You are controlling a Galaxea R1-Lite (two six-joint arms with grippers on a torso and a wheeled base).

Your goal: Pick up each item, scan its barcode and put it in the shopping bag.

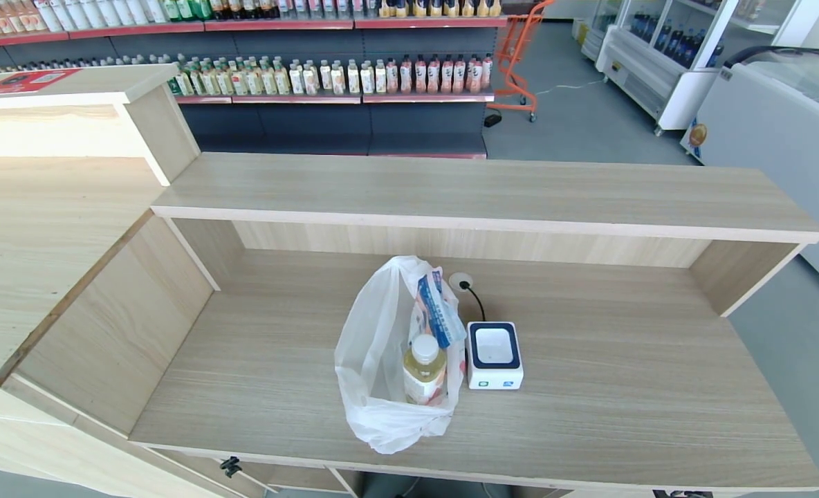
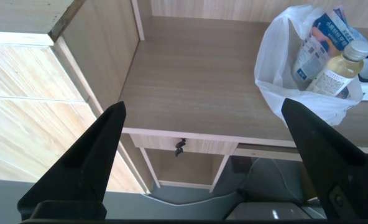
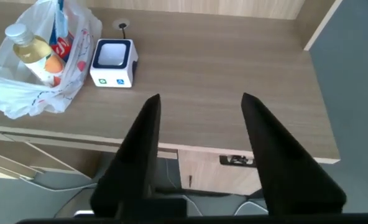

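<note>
The white plastic shopping bag (image 1: 375, 360) stands open near the middle of the tabletop (image 1: 624, 373), toward its near edge. Inside it a bottle (image 1: 424, 370) of pale yellow drink with a white cap stands upright, and a blue and orange packet (image 1: 437, 311) leans behind it, its top poking out of the bag's mouth. Just to the right of the bag, touching or nearly touching it, sits the white barcode scanner (image 1: 494, 354) with its dark-framed window facing up. A black cable (image 1: 476, 301) runs from the scanner's far side to a round port (image 1: 460, 281) in the tabletop.

The left gripper (image 2: 204, 106) hangs off the near left edge of the tabletop, its fingers (image 2: 91, 168) spread wide with nothing between them. The right gripper (image 3: 201, 98) hangs off the near edge to the right of the scanner, its fingers (image 3: 137, 149) also apart and empty.

Beyond the raised far ledge, store shelves (image 1: 326, 79) hold rows of bottles.
</note>
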